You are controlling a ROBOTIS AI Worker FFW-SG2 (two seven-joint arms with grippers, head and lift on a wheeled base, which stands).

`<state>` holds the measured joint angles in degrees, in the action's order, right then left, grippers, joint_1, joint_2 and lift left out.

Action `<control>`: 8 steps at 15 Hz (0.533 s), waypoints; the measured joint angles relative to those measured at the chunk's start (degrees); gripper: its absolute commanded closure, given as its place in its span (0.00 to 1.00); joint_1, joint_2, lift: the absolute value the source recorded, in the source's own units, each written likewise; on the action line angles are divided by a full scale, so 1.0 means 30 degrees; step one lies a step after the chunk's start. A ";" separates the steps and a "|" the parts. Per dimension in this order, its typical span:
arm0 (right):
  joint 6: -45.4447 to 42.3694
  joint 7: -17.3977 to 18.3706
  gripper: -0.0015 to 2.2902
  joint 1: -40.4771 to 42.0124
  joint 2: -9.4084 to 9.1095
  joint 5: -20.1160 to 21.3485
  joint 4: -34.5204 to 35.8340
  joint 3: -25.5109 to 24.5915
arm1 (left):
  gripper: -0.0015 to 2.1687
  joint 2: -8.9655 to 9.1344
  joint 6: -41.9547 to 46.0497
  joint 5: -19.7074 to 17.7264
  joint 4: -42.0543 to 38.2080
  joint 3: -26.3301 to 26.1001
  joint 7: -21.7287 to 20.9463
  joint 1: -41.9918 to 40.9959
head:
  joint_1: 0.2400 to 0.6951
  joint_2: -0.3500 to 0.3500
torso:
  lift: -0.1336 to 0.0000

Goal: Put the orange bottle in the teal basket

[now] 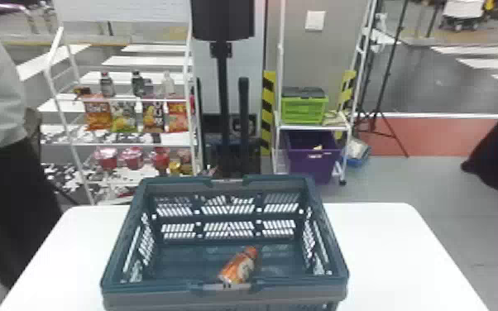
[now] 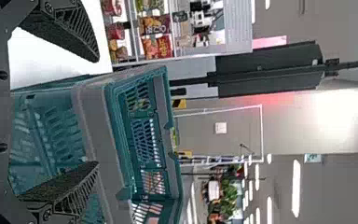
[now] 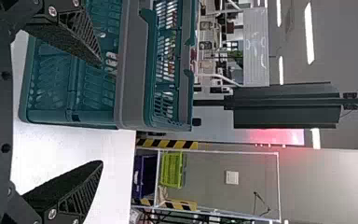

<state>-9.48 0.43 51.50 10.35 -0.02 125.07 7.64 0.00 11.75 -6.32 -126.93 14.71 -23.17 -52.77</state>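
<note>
Head view: orange bottle (image 1: 239,266) is lying tipped over inside teal basket (image 1: 225,293), by near wall, slightly right of middle, cap pointing far and right. Placing is looking complete; likely only backing arms away is remaining.

Left wrist view: left gripper (image 2: 98,112) is facing forward from near side, towards basket's left part, fingers spreading wide, gripping nothing.

Right wrist view: right gripper (image 3: 102,113) is facing forward around basket's near right corner, fingers gaping wide, holding nothing.
</note>
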 measured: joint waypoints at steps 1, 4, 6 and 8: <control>-0.0014 0.0000 0.05 -0.0020 0.0199 -0.0071 -0.0057 0.0087 | 0.05 0.0000 0.1200 -0.0009 0.0463 -0.0708 0.0986 -0.0442 | 0.57 0.50 | 1.00; -0.0011 0.0050 0.05 -0.0153 0.0649 -0.0500 -0.0255 0.0294 | 0.05 0.0000 0.2947 0.0042 0.1076 -0.2228 0.2886 -0.1153 | 0.57 0.50 | 1.00; 0.0024 0.0062 0.05 -0.0241 0.0767 -0.0745 -0.0414 0.0365 | 0.05 0.0000 0.3493 0.0234 0.1217 -0.2662 0.3420 -0.1300 | 0.57 0.50 | 1.00; 0.0009 0.0062 0.05 -0.0313 0.0794 -0.0936 -0.0551 0.0372 | 0.05 0.0000 0.3714 0.0407 0.1362 -0.2864 0.3703 -0.1311 | 0.57 0.50 | 1.00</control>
<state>-9.45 0.62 50.56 12.73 -2.83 123.42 8.76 0.00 22.89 -5.10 -122.84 6.12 -12.06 -56.70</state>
